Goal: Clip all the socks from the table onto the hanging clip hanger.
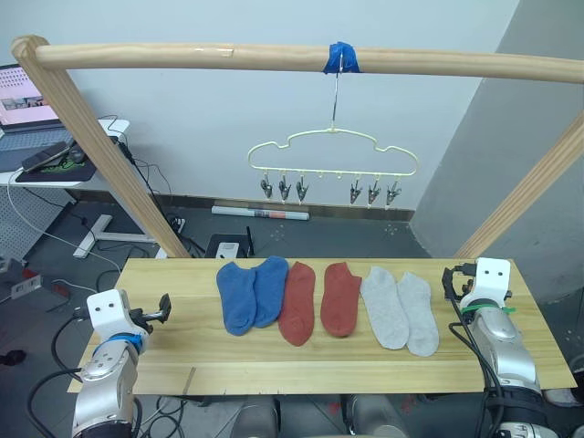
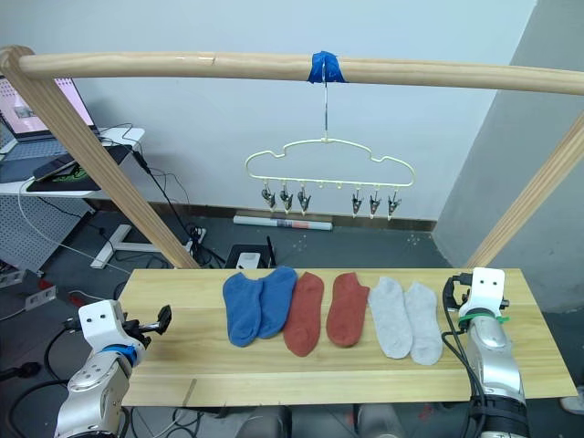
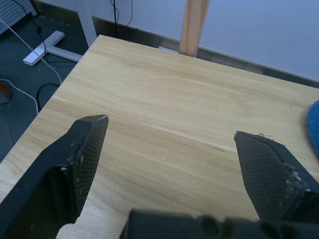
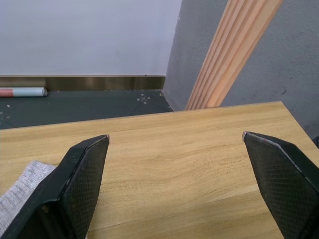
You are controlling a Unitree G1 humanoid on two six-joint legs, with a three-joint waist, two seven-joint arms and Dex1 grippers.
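On the table (image 1: 182,351) lies a row of socks: two blue (image 1: 239,297), two rust-red (image 1: 298,306) and two light grey (image 1: 383,308). The pale-yellow clip hanger (image 1: 333,151) hangs above and behind them, and nothing is in its grey clips (image 1: 285,189). My left gripper (image 3: 170,125) hovers open over bare wood at the table's left end, with a blue sock's edge (image 3: 314,124) off to its side. Over the right end my right gripper (image 4: 175,135) is open too, with a grey sock's tip (image 4: 20,191) beside it.
A round wooden pole (image 1: 228,57) spans the top and carries the hanger's hook under blue tape (image 1: 341,57). Slanted poles (image 1: 100,151) (image 1: 529,196) rise behind both ends of the table. A desk with a laptop (image 1: 27,105) stands at the back left, with cables on the floor.
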